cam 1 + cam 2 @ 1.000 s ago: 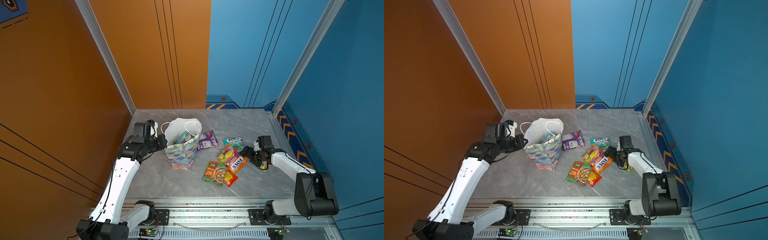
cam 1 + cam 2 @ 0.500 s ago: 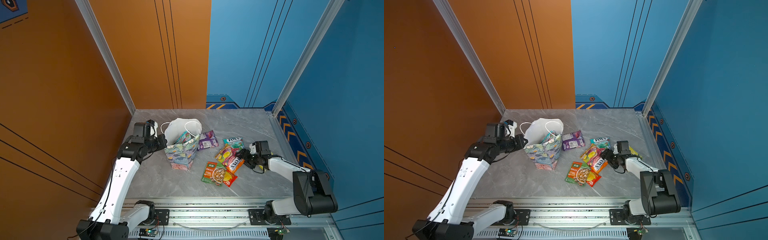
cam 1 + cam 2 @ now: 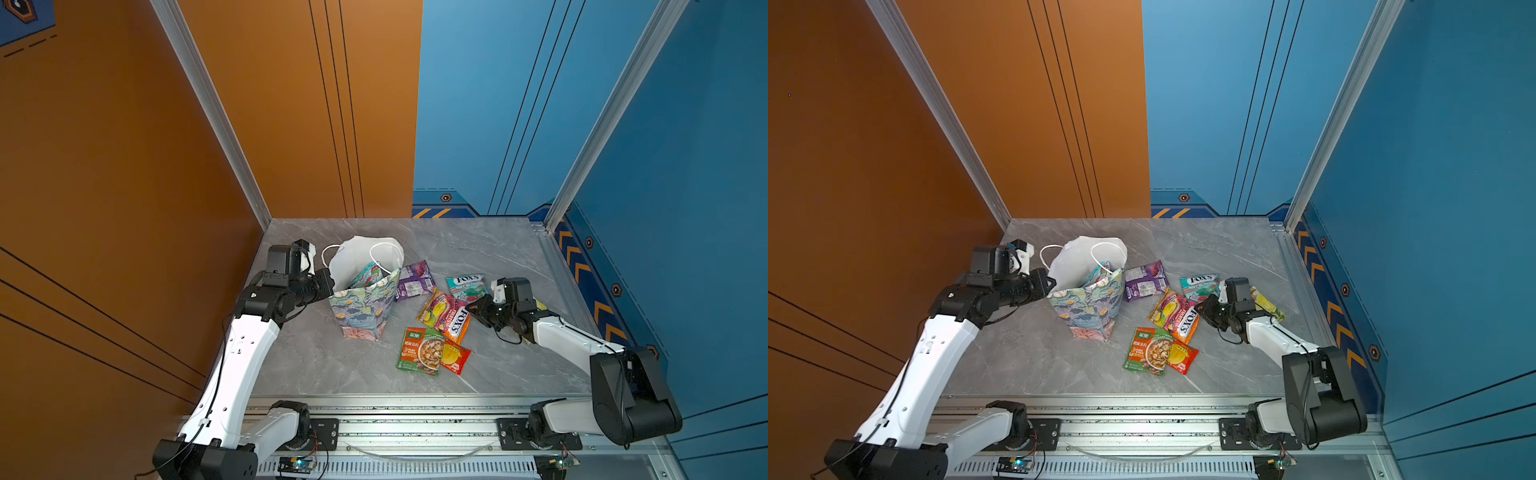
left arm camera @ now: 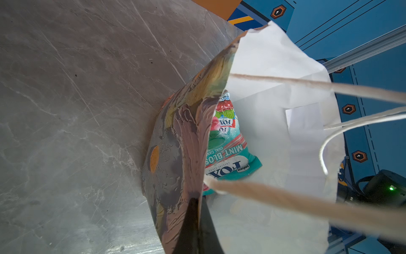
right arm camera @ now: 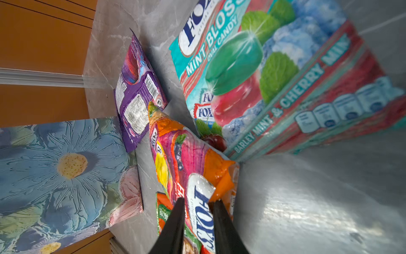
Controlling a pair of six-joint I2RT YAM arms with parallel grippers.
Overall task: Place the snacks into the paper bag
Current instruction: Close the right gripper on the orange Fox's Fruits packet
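Note:
The floral paper bag [image 3: 365, 307] [image 3: 1088, 307] stands upright at left centre, and my left gripper [image 3: 328, 282] [image 4: 197, 220] is shut on its side wall. A teal FOX'S packet [image 4: 228, 151] lies inside it. To the bag's right, my right gripper [image 3: 471, 309] [image 5: 197, 202] is closing on the end of the orange FOX'S packet [image 3: 451, 318] [image 5: 191, 158], which still lies on the table. Around it lie more snacks: a purple packet [image 3: 414, 280], a teal mint packet [image 3: 467, 286], a green-orange sachet [image 3: 422, 351], a red sachet [image 3: 455, 357] and a yellow-green sachet [image 3: 1268, 305] under the right arm.
The grey marble table [image 3: 478, 249] is walled by orange panels on the left and back and by blue panels on the right. A metal rail [image 3: 415, 424] runs along its front edge. The bag's white cord handles [image 4: 329, 88] hang across its mouth.
My right gripper slid left onto the orange FOX'S packet and its jaws narrowed from wide open to part open around the packet's end. The left arm and the bag stayed still.

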